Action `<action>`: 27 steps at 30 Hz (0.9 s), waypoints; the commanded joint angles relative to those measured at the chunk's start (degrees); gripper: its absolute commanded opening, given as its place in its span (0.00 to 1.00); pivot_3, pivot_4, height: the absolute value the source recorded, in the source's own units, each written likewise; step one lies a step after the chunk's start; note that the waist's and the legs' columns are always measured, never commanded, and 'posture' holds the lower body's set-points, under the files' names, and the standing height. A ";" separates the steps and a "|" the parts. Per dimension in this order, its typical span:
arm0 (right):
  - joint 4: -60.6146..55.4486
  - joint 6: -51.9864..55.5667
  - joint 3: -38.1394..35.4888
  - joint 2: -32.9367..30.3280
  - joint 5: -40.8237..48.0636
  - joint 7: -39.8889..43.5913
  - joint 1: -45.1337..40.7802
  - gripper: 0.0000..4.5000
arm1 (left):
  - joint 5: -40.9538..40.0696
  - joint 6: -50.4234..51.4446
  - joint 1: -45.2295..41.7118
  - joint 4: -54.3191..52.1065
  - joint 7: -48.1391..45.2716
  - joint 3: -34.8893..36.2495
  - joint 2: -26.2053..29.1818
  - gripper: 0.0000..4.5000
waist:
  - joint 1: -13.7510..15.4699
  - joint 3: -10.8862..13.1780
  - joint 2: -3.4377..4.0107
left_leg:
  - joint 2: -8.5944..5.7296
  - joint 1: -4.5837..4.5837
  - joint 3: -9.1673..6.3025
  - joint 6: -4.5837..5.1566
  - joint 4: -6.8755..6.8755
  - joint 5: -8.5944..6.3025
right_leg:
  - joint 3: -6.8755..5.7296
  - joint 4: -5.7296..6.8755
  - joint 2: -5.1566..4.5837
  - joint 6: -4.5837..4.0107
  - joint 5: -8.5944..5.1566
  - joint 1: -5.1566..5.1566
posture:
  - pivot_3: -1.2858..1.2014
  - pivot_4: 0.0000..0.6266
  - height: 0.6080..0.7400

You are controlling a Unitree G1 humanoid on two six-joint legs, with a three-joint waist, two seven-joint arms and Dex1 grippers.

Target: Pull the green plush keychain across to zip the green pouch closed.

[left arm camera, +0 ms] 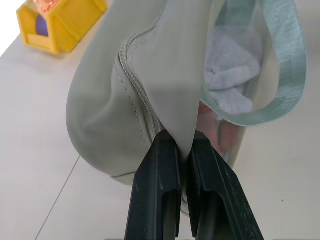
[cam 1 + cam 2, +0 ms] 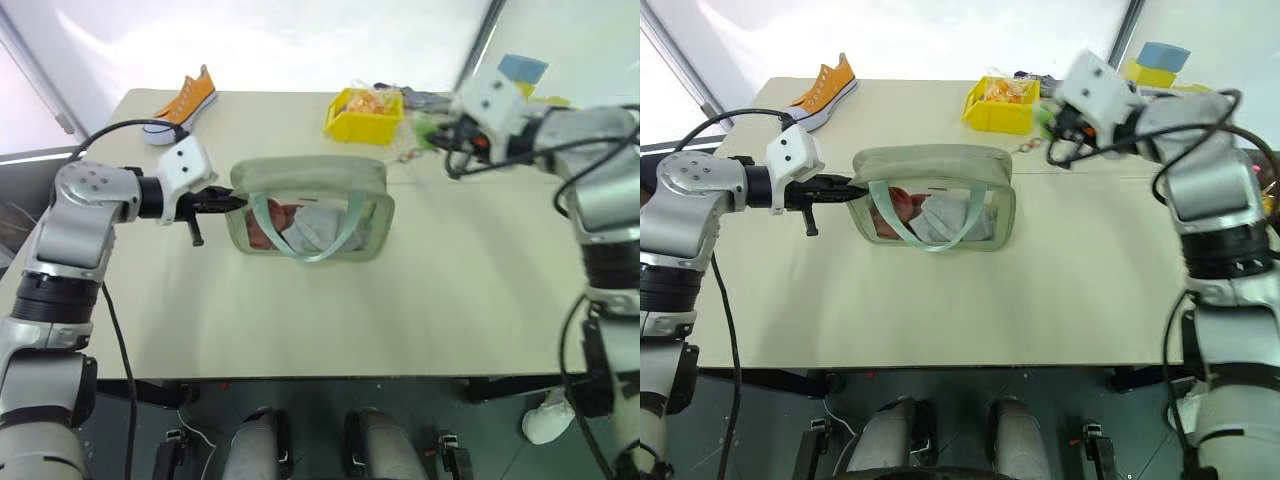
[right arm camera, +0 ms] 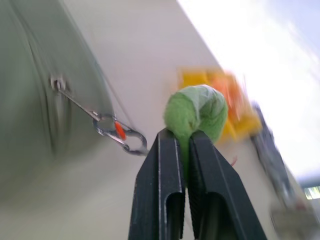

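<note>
The left arm reaches in from the table's left side, forearm roughly level and pointing toward the robot's right, its left claw point(image 2: 228, 203) clamped on a fold of fabric at the left end of the green pouch point(image 2: 310, 180). In the left wrist view the two black fingers point(image 1: 159, 190) pinch the pale sage cloth just beside the zipper track. The pouch stands upright near the middle of the beige table point(image 2: 330, 320), its clear window facing the robot, a light green strap loop point(image 2: 305, 250) hanging down across that window, and pale and reddish items showing inside.

The right arm stretches out over the table's far right part, elbow raised and wrist turned inward toward the robot's left. Its right claw point(image 2: 1052, 118) is closed on the green plush keychain point(image 3: 196, 112), which sits squeezed between the fingertips point(image 3: 165, 145) off the pouch's right end, near the yellow plastic bin point(image 2: 365, 115). In the right wrist view a thin metal link and a silver clasp point(image 3: 120, 135) with an orange spot run from the keychain toward the zipper pull on the pouch.

An orange high-top sneaker point(image 2: 180, 105) with a white sole lies at the table's far left corner. No readable writing or brand shows on any item.
</note>
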 commanded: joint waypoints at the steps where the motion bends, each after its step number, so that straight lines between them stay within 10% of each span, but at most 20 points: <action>1: -5.20 1.10 -2.47 -4.27 -3.71 -2.71 5.64 0.01 | 0.05 -0.34 -0.38 -0.50 -0.11 0.46 0.76 0.00 | -0.14 0.01 0.02 | 0.01 -0.01 0.01 0.00 0.00 0.00 | 0.00 0.01 0.04 0.00 0.00 -0.03 | 0.52 0.24 1.00; 12: -11.83 10.88 -2.15 17.35 2.52 -13.98 19.05 0.01 | 0.59 -0.96 -1.93 1.02 0.75 -1.02 -1.62 0.00 | 0.17 -0.03 0.04 | 0.00 -0.02 -0.01 -0.06 0.05 0.04 | -0.03 0.03 0.10 0.01 0.00 0.00 | 0.52 0.24 1.00; 20: -6.75 3.66 -0.45 12.16 0.49 -8.93 17.89 0.01 | 0.59 -0.75 -0.83 0.11 1.10 -0.68 -1.30 0.00 | 0.19 -0.04 0.04 | -0.05 -0.01 -0.05 -0.05 0.06 0.03 | -0.04 0.01 0.08 0.01 0.00 0.06 | 0.52 0.24 1.00; 27: -4.69 6.92 -6.55 3.05 9.93 4.91 7.14 0.67 | -5.69 5.82 -2.93 1.15 -1.54 4.40 1.47 0.57 | 0.14 -0.01 0.06 | -0.01 -0.04 -0.06 -0.05 0.03 0.03 | -0.03 0.02 0.09 0.01 0.00 -0.01 | 0.52 0.24 1.00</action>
